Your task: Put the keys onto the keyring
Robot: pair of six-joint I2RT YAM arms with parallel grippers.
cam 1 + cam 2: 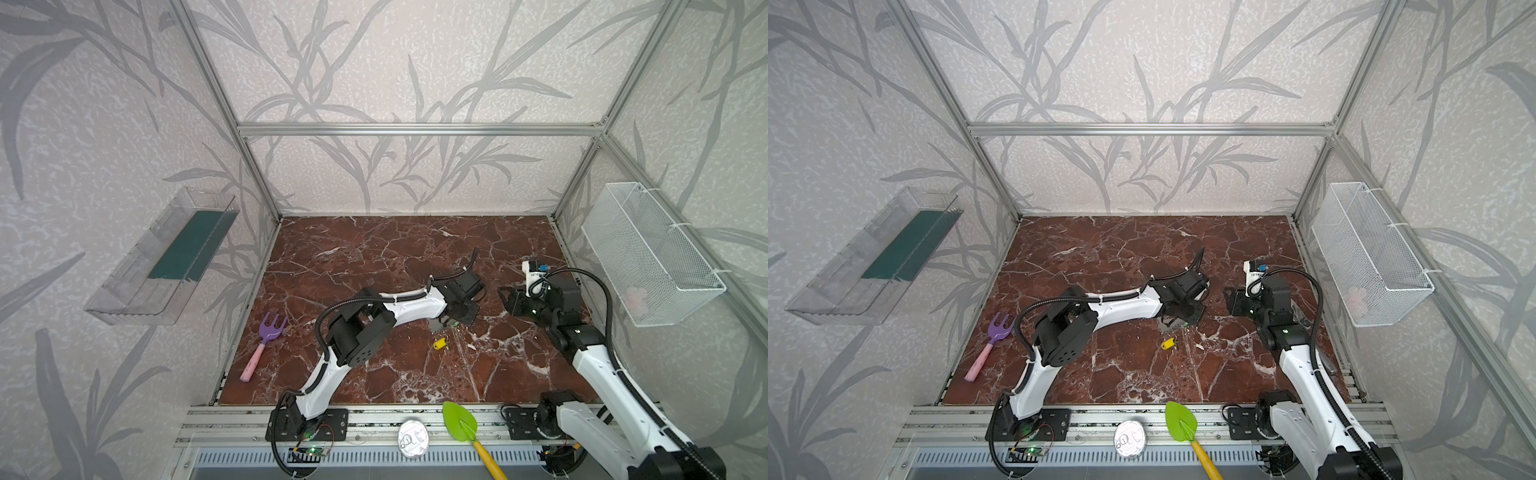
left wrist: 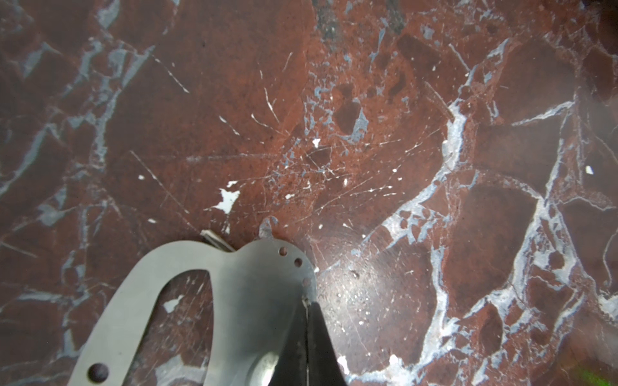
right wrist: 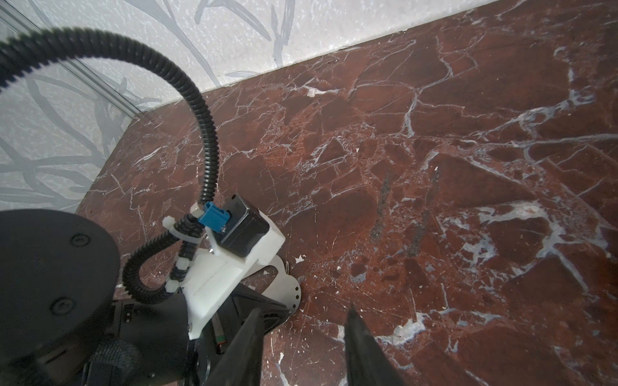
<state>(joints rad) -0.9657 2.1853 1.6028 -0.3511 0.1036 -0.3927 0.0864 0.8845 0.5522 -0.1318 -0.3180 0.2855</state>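
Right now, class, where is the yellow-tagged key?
In both top views the yellow-tagged key lies on the marble tabletop near the middle, just in front of the keyring pinched by the left gripper.

Marble tabletop point(image 1: 374, 257): yellow-tag key point(image 1: 439, 343), purple fork point(image 1: 261, 349).

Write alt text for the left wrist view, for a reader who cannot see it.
The left gripper is shut on the curved edge of the flat grey keyring, just beside its row of small holes. The plate's large oval opening shows the red-brown marble table that fills the rest of the frame.
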